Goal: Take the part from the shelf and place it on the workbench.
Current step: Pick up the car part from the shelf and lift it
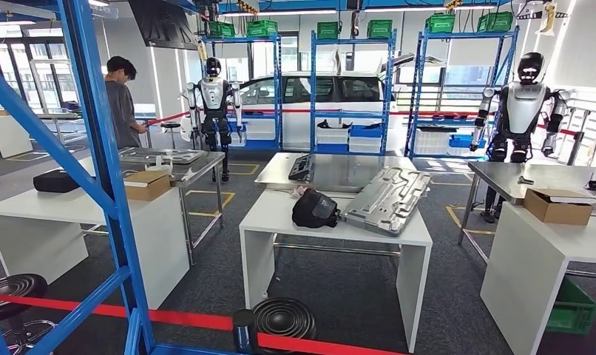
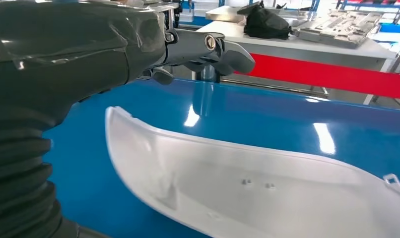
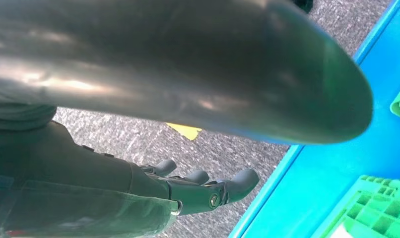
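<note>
A white translucent plastic part [image 2: 247, 188], long and curved, lies flat on the glossy blue shelf [image 2: 237, 114]. My left hand [image 2: 203, 52] hovers above the shelf just past one end of the part, fingers apart and holding nothing. The white workbench [image 1: 280, 211] stands ahead beyond a red tape; its edge is also in the left wrist view [image 2: 332, 48]. My right hand [image 3: 198, 191] hangs over grey carpet with loosely spread fingers, empty, beside a blue shelf edge [image 3: 337, 163].
On the workbench lie a black bag [image 1: 314, 208] and a silver pressed metal panel [image 1: 389, 200]. A red barrier tape [image 1: 184, 319] runs between me and the bench. Blue shelf posts [image 1: 103, 170] stand at left. A person [image 1: 122, 100] and two other robots stand farther back.
</note>
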Controlling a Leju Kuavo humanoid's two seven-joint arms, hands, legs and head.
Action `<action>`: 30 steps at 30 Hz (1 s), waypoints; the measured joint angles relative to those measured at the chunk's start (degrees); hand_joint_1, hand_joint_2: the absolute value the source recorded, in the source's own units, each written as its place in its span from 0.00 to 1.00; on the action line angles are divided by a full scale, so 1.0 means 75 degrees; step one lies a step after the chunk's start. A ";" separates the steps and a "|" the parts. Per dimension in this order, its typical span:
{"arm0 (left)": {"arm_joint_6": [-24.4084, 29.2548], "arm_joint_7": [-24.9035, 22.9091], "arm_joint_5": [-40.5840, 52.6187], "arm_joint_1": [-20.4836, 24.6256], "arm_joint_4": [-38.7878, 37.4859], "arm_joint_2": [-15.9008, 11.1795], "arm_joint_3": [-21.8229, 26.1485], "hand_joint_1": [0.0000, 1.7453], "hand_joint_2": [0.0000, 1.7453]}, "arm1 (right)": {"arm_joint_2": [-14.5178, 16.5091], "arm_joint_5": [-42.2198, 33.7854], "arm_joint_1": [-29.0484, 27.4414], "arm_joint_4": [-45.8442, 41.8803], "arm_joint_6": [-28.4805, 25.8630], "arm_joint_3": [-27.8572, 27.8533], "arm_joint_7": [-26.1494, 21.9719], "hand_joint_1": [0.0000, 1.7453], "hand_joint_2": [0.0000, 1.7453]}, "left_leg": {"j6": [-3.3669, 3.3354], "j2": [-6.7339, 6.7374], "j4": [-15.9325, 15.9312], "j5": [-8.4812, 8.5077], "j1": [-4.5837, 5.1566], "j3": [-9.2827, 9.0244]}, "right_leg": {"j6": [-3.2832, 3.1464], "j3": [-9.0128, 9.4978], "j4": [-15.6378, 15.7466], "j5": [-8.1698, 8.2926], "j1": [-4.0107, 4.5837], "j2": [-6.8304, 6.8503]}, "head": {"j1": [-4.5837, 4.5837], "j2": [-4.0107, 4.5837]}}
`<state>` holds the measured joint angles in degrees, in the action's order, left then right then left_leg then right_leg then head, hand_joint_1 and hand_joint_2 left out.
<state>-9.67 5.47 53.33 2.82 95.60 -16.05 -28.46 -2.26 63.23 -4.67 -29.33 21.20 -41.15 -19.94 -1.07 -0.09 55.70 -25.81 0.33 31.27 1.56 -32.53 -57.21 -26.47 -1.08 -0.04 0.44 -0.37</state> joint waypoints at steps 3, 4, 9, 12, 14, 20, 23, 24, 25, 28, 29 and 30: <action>-0.0031 0.0011 -0.0004 0.0089 -0.0080 0.0011 -0.0055 0.00 1.00 | -0.0004 -0.0013 0.0017 0.0069 -0.0021 -0.0011 -0.0012 0.00 0.00 | 0.0088 0.0003 0.0044 -0.0031 -0.0012 0.0037 | -0.0182 0.0055 0.0116 0.0063 0.0016 -0.0005 | 0.0007 0.0000; -0.0040 0.0019 -0.0010 0.0118 -0.0100 0.0013 -0.0079 0.00 1.00 | -0.0007 -0.0016 0.0019 0.0089 -0.0034 -0.0015 -0.0021 0.00 0.00 | 0.0127 0.0003 0.0125 -0.0097 -0.0028 0.0077 | -0.0223 0.0059 0.0123 0.0076 0.0000 -0.0006 | 0.0012 0.0000; -0.0047 0.0060 -0.0082 0.0200 -0.0173 0.0012 -0.0166 0.00 1.00 | -0.0027 -0.0015 0.0042 0.0198 -0.0116 -0.0040 -0.0063 0.00 0.00 | 0.0287 0.0004 0.2165 -0.1082 -0.0109 0.1031 | -0.0313 0.0042 0.0131 0.0093 -0.0016 -0.0008 | 0.0049 0.0000; -0.0042 0.0068 -0.0138 0.0204 -0.0180 0.0007 -0.0219 0.00 1.00 | -0.0031 0.0003 0.0089 0.0271 -0.0141 -0.0042 -0.0063 0.00 0.00 | 0.0236 0.0003 0.1694 -0.0648 -0.0113 0.0798 | -0.0312 0.0059 0.0130 0.0092 0.0011 -0.0020 | 0.0055 0.0000; -0.0039 0.0069 -0.0147 0.0230 -0.0180 0.0001 -0.0238 0.00 1.00 | -0.0028 0.0006 0.0130 0.0307 -0.0146 -0.0042 -0.0063 0.00 0.00 | 0.0126 0.0010 0.0601 -0.0226 -0.0075 0.0240 | -0.0303 0.0072 0.0129 0.0093 0.0040 -0.0032 | 0.0055 0.0000; -0.0001 0.0079 -0.0279 0.0256 -0.0086 -0.0047 -0.0266 0.00 1.00 | -0.0051 0.0005 0.0206 0.0420 -0.0146 -0.0040 -0.0066 0.00 0.00 | -0.0074 0.0039 -0.0088 -0.0025 -0.0035 -0.0089 | -0.0137 -0.0064 -0.0044 0.0011 0.0040 -0.0006 | 0.0051 0.0000; 0.0023 0.0077 -0.0366 0.0206 0.0032 -0.0064 -0.0287 0.00 1.00 | -0.0090 0.0004 0.0229 0.0497 -0.0155 -0.0042 -0.0071 0.00 0.00 | -0.0140 0.0051 -0.0158 0.0041 -0.0043 -0.0102 | -0.0168 -0.0699 -0.1386 -0.0609 0.0024 -0.0005 | 0.0028 0.0000; 0.0027 0.0066 -0.0399 0.0166 0.0067 -0.0069 -0.0295 0.00 1.00 | -0.0098 0.0004 0.0233 0.0525 -0.0157 -0.0042 -0.0071 0.00 0.00 | -0.0140 0.0050 -0.0156 0.0041 -0.0039 -0.0093 | -0.0156 -0.0932 -0.1877 -0.0782 0.0019 -0.0004 | 0.0024 0.0000; 0.0029 0.0050 -0.0428 0.0119 0.0112 -0.0073 -0.0305 0.00 1.00 | -0.0101 0.0005 0.0235 0.0551 -0.0160 -0.0041 -0.0072 0.00 0.00 | -0.0138 0.0047 -0.0152 0.0040 -0.0038 -0.0088 | -0.0118 -0.1059 -0.2146 -0.0850 0.0012 -0.0004 | 0.0021 0.0000; 0.0031 -0.0002 -0.0512 0.0011 0.0280 -0.0100 -0.0324 0.00 1.00 | -0.0114 0.0006 0.0257 0.0606 -0.0171 -0.0039 -0.0076 0.00 0.00 | -0.0089 0.0023 -0.0099 0.0007 -0.0047 -0.0083 | 0.0079 -0.0600 -0.1248 -0.0428 -0.0043 0.0003 | 0.0009 0.0000; 0.0035 -0.0012 -0.0545 -0.0017 0.0353 -0.0123 -0.0324 0.00 1.00 | -0.0122 0.0006 0.0283 0.0627 -0.0176 -0.0039 -0.0079 0.00 0.00 | -0.0046 0.0015 -0.0029 -0.0033 -0.0030 -0.0055 | 0.0118 -0.0328 -0.0694 -0.0248 -0.0057 0.0007 | 0.0001 0.0000; 0.0043 -0.0020 -0.0581 -0.0053 0.0442 -0.0154 -0.0324 0.00 1.00 | -0.0135 0.0006 0.0314 0.0651 -0.0186 -0.0039 -0.0081 0.00 0.00 | -0.0001 0.0010 0.0047 -0.0076 -0.0016 -0.0018 | 0.0097 -0.0130 -0.0305 -0.0126 -0.0064 0.0002 | 0.0004 0.0000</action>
<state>-9.35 5.32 48.97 2.42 98.91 -17.21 -30.88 -3.27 63.28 -2.32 -24.44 19.80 -41.44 -20.55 -1.08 -0.01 56.06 -26.38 0.21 31.14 2.29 -33.50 -59.50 -27.41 -1.56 -0.03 0.48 -0.37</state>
